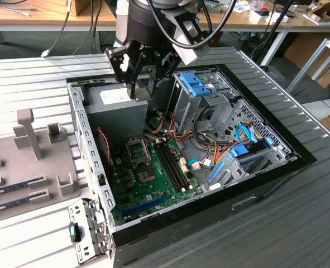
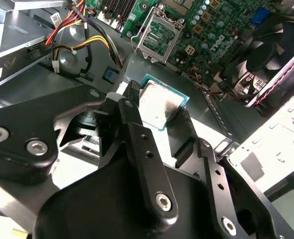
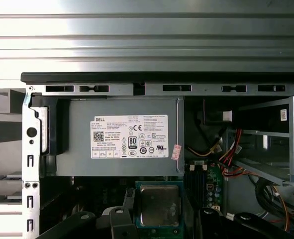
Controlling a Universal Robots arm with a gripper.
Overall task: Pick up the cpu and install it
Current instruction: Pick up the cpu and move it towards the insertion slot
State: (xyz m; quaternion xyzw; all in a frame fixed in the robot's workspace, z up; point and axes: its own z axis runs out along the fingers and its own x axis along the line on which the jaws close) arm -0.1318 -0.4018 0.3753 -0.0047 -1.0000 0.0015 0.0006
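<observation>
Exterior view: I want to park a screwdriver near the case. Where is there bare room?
Bare: the ribbed table at the exterior view's right of the case. Crowded: the fixture tray at its left, the cables inside, and the power supply under the gripper.

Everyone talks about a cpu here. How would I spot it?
Start at the open computer case; above its grey power supply box hangs the robot's black tool. Pinched between the tool's fingers is the cpu: a small flat square, silver-grey top, green edge, unlike the empty socket on the motherboard.
</observation>
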